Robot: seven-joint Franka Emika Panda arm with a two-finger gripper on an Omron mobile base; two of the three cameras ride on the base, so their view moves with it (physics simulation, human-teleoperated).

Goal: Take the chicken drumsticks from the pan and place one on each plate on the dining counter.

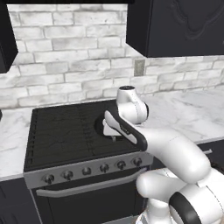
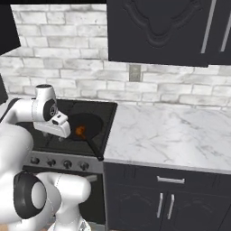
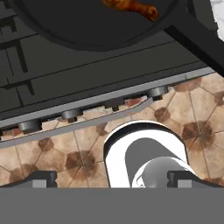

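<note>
Fingers (image 3: 109,179) spread wide, drumstick (image 3: 131,6) in pan (image 3: 87,30)

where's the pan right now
The pan sits on the black stove at the left of the right base view, a drumstick inside, its handle pointing toward the stove's front edge beside the marble worktop.
</note>
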